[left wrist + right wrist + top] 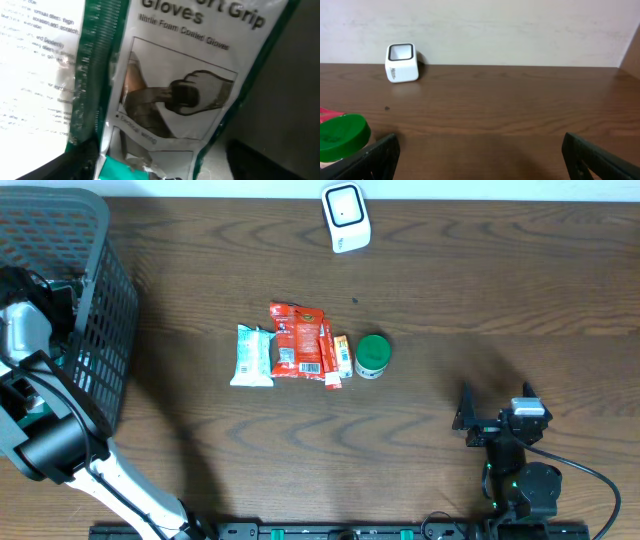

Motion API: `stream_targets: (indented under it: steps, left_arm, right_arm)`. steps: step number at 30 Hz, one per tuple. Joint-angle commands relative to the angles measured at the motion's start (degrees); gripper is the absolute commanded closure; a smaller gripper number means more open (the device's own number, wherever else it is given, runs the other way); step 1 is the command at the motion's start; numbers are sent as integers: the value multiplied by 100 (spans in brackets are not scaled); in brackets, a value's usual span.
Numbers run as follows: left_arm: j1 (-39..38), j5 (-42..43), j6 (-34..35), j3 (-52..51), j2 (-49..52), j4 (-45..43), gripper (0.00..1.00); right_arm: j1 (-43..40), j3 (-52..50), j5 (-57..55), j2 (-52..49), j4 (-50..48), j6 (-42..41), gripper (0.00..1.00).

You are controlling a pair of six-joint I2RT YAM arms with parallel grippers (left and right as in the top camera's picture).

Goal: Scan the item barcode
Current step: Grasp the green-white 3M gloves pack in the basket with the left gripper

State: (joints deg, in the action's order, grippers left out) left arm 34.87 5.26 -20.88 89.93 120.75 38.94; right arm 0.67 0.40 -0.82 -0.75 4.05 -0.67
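Glove packet (180,75) filled the left wrist view, just ahead of the left gripper (162,150). It had clear film, green edges, a drawing of a gloved hand and the line "Nitrile Foam Coated Gloves". The gripper's fingers (70,165) showed only as dark corners at lower left and lower right, spread wide. A grey strip showed between the packet's right edge and the right finger, so the jaws stood open with nothing clamped. Left of the gripper, a white panel of small print (35,65) lay against the packet's green edge. From overhead, the left arm (25,330) reached over the rim of the grey mesh basket (110,330). The gripper itself was hidden among the basket's walls.

Right gripper (497,402) sat well up over the tabletop (450,300), jaws at full spread, holding nothing. Straight ahead of it, open wood ran to the far edge. The scanner (345,217) stood far ahead and to its left, near that far edge, well apart from the other goods. Nearer, ahead-left of the right gripper, sat a green-lidded jar (372,355). Just beside it, running leftward, were orange sticks (340,358), a red pouch (297,340) and a white-teal pouch (252,356), packed edge to edge. Broad wood lay between this row and the scanner, and between the row and the basket.
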Motion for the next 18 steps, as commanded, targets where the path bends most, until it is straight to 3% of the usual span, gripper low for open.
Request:
stream_targets:
  steps: [1,12,18]
  left_arm:
    - [17,2,22,-105,155,42,14]
    - [17,4,153,-85,-168,-28,14]
    - [20,0,151,-85,-448,-177,9]
  right_arm:
    - [7,-9,28,0,22,-57,1]
    - [7,-9,28,0,22,-57,1]
    - [7,-9,28,0,22,-57,1]
